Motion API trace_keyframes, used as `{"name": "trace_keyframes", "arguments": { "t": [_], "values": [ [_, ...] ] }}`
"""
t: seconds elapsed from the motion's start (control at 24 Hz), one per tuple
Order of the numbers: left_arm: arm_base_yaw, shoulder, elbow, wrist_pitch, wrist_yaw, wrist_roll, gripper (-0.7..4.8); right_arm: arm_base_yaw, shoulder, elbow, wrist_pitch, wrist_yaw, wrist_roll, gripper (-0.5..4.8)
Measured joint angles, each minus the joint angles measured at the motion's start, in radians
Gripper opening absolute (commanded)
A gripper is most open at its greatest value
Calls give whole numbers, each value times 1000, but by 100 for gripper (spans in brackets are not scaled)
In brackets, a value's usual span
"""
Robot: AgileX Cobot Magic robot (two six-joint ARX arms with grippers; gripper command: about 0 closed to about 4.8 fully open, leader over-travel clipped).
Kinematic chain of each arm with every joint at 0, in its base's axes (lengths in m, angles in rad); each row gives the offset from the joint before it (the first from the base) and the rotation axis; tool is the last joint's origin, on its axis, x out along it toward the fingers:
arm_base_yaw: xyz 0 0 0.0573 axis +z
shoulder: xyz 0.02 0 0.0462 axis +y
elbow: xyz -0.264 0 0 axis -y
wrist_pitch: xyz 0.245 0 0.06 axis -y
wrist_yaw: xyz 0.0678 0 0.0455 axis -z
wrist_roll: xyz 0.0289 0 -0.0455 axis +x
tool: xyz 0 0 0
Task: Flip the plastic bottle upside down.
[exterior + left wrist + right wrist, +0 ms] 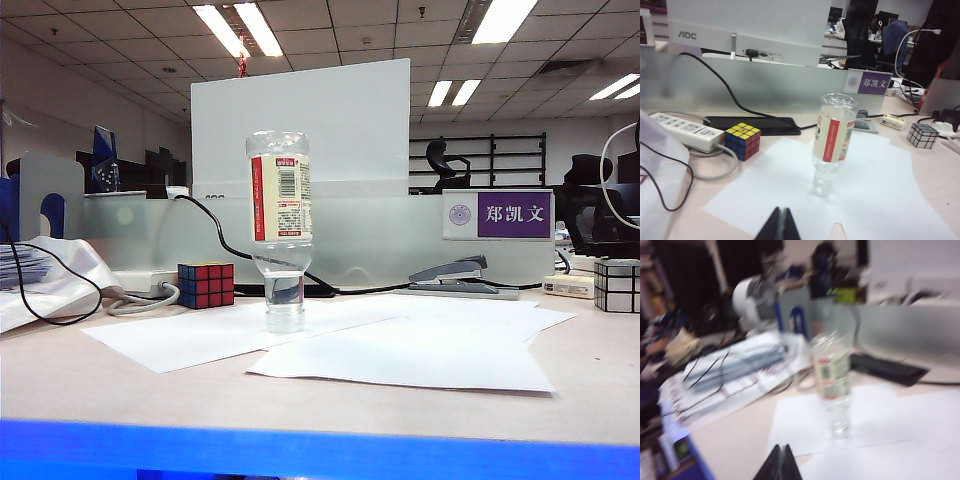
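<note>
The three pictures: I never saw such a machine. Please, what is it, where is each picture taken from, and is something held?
It is a robot with two arms. One picture comes from a fixed camera facing the desk; the other two from cameras on the wrists. The bottle stands upside down on its cap on white paper, free of both arms. A Rubik's cube and a stapler lie behind. The left gripper and right gripper are shut, back from the bottle, holding nothing.
</note>
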Motion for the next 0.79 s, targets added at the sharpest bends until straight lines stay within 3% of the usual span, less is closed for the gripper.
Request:
{"name": "trace_keyframes", "arguments": {
  "t": [0.25, 0.46, 0.79],
  "values": [
    [-1, 0, 0, -2, 32, 0, -5, -7, -101, 33, -200, 72, -14, -5],
    [0, 0, 0, -6, 30, 0, -5, 0, -104, 34, -221, 75, -13, -5],
    [0, 0, 0, -6, 31, 0, -5, 0, -105, -119, -64, 187, -1, -5]
  ]
}}
